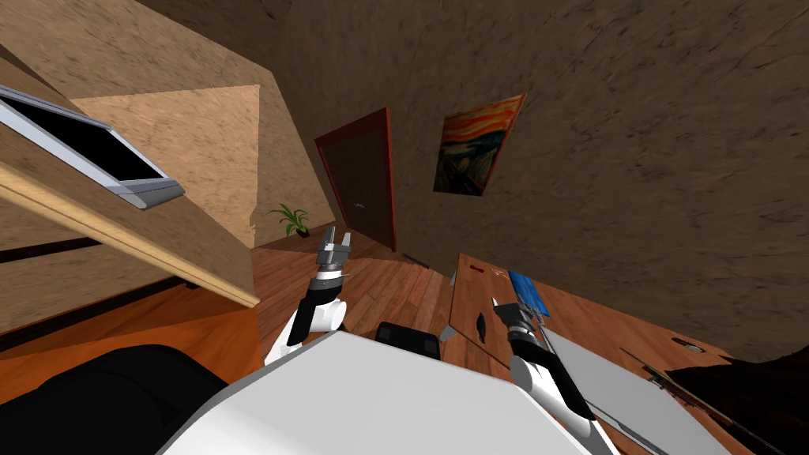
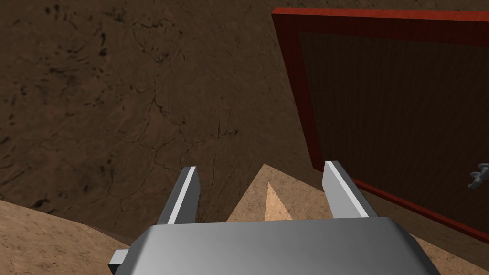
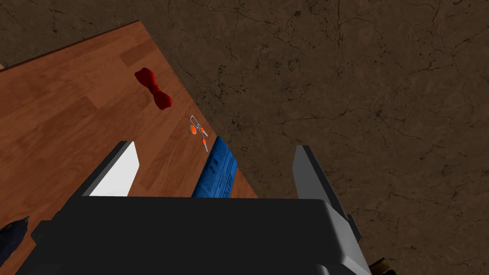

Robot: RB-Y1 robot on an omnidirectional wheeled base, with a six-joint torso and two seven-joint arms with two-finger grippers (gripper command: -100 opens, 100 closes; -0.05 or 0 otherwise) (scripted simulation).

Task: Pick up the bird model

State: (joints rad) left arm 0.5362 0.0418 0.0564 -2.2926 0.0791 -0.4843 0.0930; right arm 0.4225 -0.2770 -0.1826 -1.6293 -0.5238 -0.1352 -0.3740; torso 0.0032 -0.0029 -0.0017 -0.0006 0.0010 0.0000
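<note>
Both claws are released: left claw (image 2: 261, 167) raised in free space, right claw (image 3: 215, 148) over the brown wooden worktop (image 3: 71, 119). The small dark bird model (image 1: 480, 321) lies on this worktop, just beside the right claw

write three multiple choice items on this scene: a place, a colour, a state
1. Where is the key ring? A on the floor; B on the table between the red bow and the blue book; C on a shelf.
2. What colour is the door frame? A white; B red; C green.
3. How is the right gripper? A shut on the book; B shut, empty; C open.
Answers: 1 B, it lies on the wood between them; 2 B, a red strip borders the dark door; 3 C, its fingers stand wide apart.
</note>
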